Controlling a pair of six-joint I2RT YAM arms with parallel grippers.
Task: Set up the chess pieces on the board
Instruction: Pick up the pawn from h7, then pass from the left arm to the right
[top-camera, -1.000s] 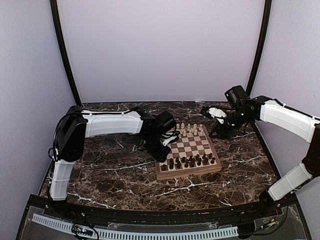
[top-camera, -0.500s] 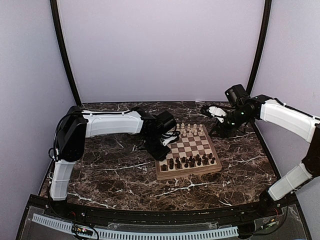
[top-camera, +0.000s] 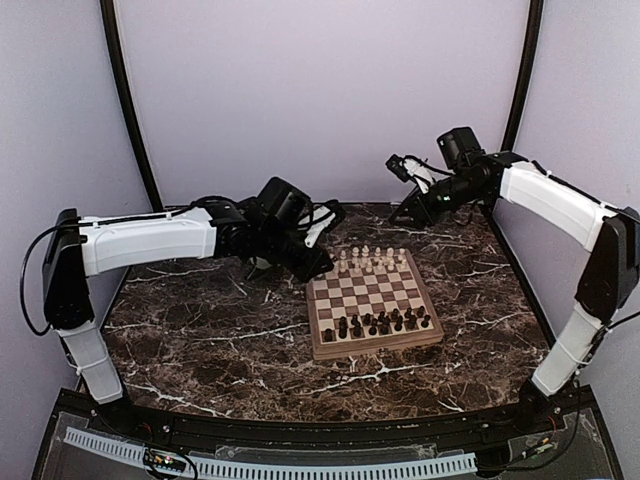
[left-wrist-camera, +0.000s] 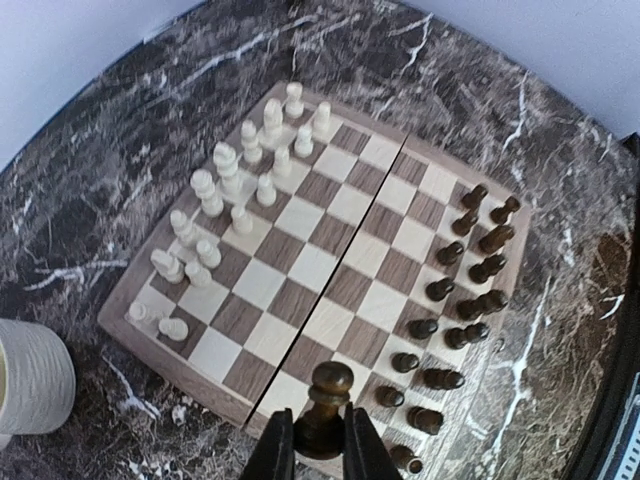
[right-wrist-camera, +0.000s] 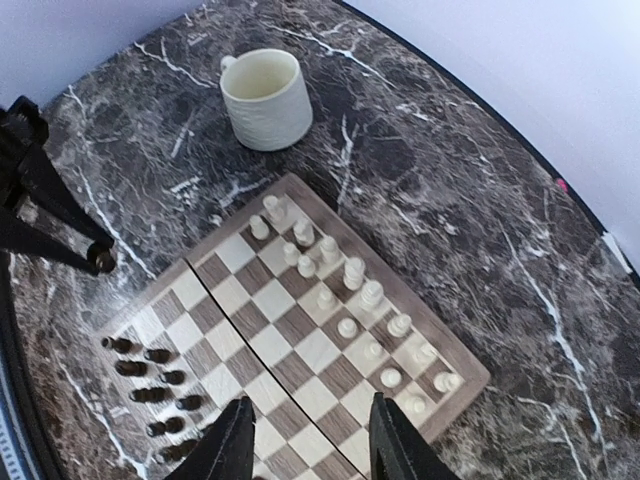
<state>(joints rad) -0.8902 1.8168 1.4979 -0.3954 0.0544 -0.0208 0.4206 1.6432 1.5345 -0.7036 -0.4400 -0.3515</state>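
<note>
The left fingers are clamping seemingly the last dark piece above the nearly set board, while the right fingers are gaping empty.

Soft, even light fills all views, leaving faint shadows beside the chess pieces. The marble surface shows mild sheen. Wrist views bulge toward their edges; the dark piece nearest the left lens looks slightly soft.

We see the board lying flat, just right of the tabletop's middle. Cream chess pieces stand along its far edge and dark chess pieces along its near edge, while one dark piece sits upright, pinched in the left gripper.
</note>
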